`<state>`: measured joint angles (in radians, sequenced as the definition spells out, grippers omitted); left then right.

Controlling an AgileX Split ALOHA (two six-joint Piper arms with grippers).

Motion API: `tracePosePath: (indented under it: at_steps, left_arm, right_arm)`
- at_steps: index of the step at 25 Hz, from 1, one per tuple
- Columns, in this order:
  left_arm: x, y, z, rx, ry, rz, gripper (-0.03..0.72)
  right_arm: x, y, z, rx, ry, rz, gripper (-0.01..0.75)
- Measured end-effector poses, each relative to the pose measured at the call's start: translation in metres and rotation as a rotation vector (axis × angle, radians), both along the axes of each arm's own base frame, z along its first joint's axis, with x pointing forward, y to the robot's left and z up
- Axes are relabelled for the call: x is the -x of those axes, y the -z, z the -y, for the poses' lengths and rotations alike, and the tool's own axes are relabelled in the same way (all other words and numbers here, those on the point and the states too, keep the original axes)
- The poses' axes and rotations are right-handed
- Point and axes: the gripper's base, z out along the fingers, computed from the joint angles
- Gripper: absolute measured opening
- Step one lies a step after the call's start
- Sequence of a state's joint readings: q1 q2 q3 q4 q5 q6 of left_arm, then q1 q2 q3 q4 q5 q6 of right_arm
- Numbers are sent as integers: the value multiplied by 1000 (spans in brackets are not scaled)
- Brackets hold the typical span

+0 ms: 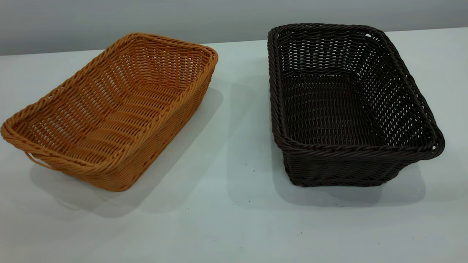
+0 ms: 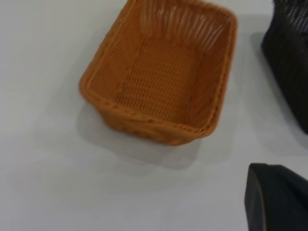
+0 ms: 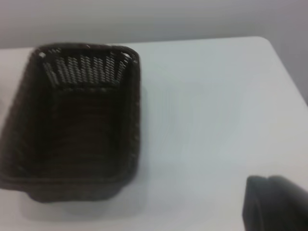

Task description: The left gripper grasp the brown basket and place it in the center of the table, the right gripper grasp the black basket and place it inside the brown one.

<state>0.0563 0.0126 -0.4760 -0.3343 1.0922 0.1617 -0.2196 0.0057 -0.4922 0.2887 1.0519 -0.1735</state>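
The brown basket (image 1: 109, 113) lies on the left half of the white table (image 1: 234, 204), turned at an angle, nothing in it, its loop handle (image 1: 34, 159) at the near left end. The black basket (image 1: 340, 109) stands on the right half, also holding nothing, a gap apart from the brown one. Neither arm shows in the exterior view. In the left wrist view a black part of my left gripper (image 2: 276, 197) hangs over bare table, short of the brown basket (image 2: 163, 77). A black part of my right gripper (image 3: 276, 204) hovers beside the black basket (image 3: 77, 125), touching nothing.
A grey wall (image 1: 234, 14) runs behind the table's far edge. The table's corner and side edge (image 3: 284, 62) show in the right wrist view. A strip of bare tabletop separates the two baskets, with more in front of them.
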Motion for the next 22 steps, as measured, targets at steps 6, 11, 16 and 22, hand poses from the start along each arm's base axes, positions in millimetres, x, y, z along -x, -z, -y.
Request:
tracePosePath:
  at_steps: [6, 11, 16, 22]
  left_arm:
    - [-17, -7, 9, 0, 133, -12, 147]
    - [-43, -14, 9, -16, 165, 17, 347]
    - [-73, -13, 4, -82, 160, -16, 421]
    - [-113, -6, -3, -166, 162, -69, 424]
  right_arm:
    - [-23, -6, -9, -129, -119, -82, 251]
    - [-46, -10, -16, -306, -203, -170, 421]
    - [-73, -15, -22, -510, -263, -215, 447]
    - [-102, -21, -23, -792, -239, -233, 448]
